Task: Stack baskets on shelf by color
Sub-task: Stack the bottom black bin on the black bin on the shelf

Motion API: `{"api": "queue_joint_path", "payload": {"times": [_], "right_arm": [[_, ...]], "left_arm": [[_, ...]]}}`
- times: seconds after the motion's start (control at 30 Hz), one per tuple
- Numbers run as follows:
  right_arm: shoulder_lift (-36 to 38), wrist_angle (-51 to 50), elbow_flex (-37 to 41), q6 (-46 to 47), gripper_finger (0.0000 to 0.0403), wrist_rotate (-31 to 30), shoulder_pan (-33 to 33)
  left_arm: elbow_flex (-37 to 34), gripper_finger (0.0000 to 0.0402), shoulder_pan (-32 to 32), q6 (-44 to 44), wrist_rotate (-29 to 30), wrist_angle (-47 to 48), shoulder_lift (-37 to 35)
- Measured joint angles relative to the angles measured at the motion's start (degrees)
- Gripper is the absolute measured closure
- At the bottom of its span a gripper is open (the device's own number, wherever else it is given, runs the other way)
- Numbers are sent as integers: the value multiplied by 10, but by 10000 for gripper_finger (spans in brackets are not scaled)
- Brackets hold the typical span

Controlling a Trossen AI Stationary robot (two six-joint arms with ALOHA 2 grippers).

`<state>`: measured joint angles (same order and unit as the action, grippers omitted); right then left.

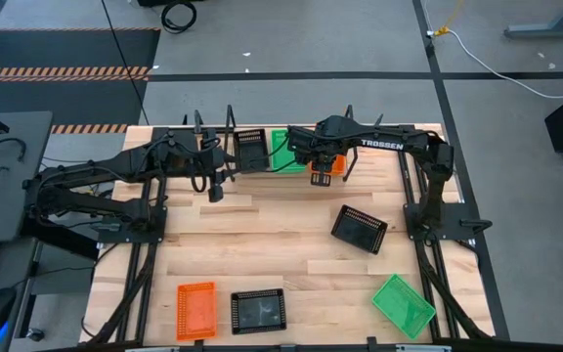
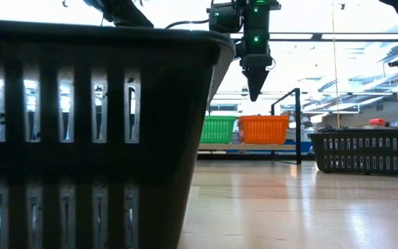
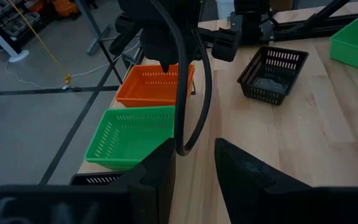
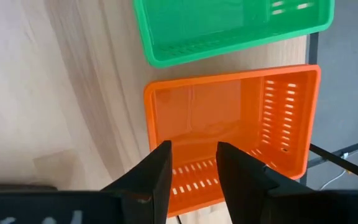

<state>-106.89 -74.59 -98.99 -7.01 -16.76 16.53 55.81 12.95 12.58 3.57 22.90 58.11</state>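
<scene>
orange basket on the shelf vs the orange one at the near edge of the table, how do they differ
The orange basket on the shelf sits beside a green basket, right under the right gripper, whose fingers stand apart above it. The orange basket at the near table edge lies on the bare tabletop beside a black basket, far from both grippers. Both are the same shallow mesh shape, upright and empty.

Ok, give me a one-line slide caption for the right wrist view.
Right gripper, fingers apart, above the orange basket set beside the green basket on the shelf.
</scene>
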Motion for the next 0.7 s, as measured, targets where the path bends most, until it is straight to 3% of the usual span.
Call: {"api": "queue_joint_path", "payload": {"times": [0.3,0.5,0.7], "right_arm": [[1,0,0,-14,272,10,-5],[2,13,0,-23,272,35,-4],[25,132,0,-82,273,129,-4]], "left_arm": [[0,283,0,-2,0,21,0],[0,284,-15,-91,8,59,0],[0,285,-93,-187,37,99,0]]}}
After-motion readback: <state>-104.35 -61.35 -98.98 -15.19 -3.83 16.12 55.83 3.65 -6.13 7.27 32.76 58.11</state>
